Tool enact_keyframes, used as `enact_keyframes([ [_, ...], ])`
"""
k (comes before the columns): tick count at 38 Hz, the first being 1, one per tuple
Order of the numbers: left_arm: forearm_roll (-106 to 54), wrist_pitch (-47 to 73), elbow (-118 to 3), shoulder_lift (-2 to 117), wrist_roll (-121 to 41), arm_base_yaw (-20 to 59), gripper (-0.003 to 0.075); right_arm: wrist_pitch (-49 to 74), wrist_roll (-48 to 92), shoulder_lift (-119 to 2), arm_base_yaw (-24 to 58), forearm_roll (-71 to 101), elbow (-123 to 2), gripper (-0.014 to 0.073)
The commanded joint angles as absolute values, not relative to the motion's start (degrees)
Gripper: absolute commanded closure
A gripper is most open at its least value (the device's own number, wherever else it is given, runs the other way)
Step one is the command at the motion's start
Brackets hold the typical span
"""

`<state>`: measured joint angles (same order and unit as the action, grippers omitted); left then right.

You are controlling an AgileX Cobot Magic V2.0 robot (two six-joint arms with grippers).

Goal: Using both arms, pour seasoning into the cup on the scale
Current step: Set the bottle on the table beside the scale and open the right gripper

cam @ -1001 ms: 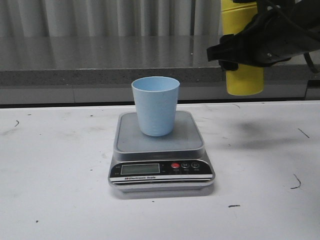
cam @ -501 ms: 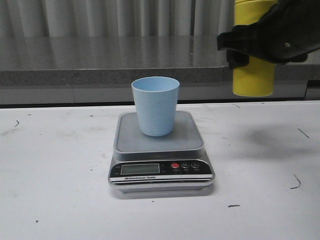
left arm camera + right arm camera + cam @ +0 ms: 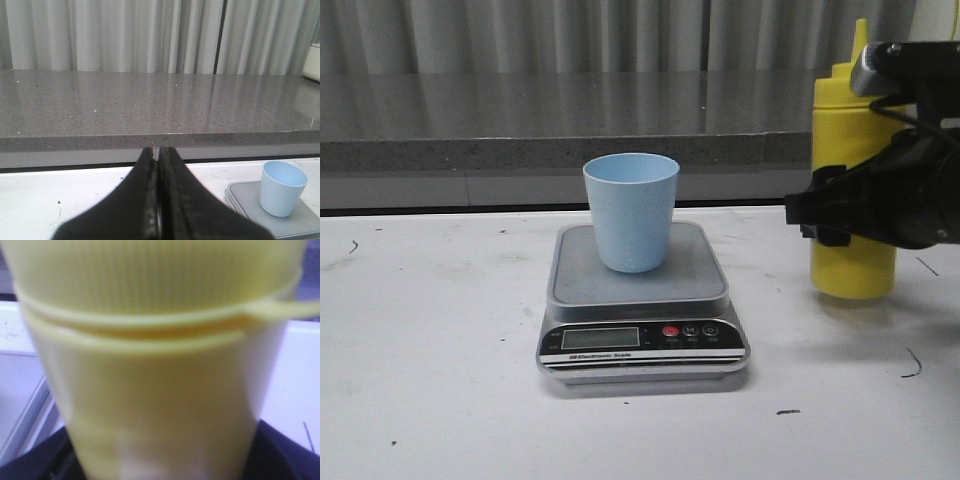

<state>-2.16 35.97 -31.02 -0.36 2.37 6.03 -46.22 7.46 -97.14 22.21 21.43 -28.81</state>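
Note:
The pale blue cup [image 3: 631, 210] stands upright on the steel platform of the silver scale [image 3: 698, 272]. The yellow seasoning bottle [image 3: 848, 125] stands upright on the table to the right of the scale, its base on or just above the tabletop. My right gripper [image 3: 828, 214] is shut around the bottle's middle. In the right wrist view the bottle [image 3: 160, 380] fills the frame, with dark fingers [image 3: 287, 455] at its sides. My left gripper [image 3: 158, 151] is shut and empty, to the left of the cup [image 3: 282, 188] and scale [image 3: 241, 196]; it is out of the front view.
A grey stone ledge [image 3: 520, 150] runs along the back of the white table [image 3: 430, 340], with pale curtains behind it. The table bears small dark scuff marks. The scale's black front panel [image 3: 640, 338] faces me.
My right gripper has carried the bottle down and to the right, from high in the air to standing height beside the scale. The cup and the scale have not moved.

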Motion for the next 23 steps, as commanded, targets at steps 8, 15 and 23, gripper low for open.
enact_keyframes([
  [8, -2.51, 31.61, -32.53, -1.23, 2.46, 6.09, 0.074, -64.16, 6.6, -100.1, 22.21, 19.48, -28.91, 0.055],
  [15, -2.51, 31.61, -32.53, -1.23, 2.46, 6.09, 0.074, -65.25, 6.55, -102.94, 22.21, 19.43, -28.84, 0.0545],
  [23, -2.51, 31.61, -32.53, -1.23, 2.46, 6.09, 0.074, -72.48, 6.54, -103.85, 22.21, 18.74, -25.91, 0.0406],
])
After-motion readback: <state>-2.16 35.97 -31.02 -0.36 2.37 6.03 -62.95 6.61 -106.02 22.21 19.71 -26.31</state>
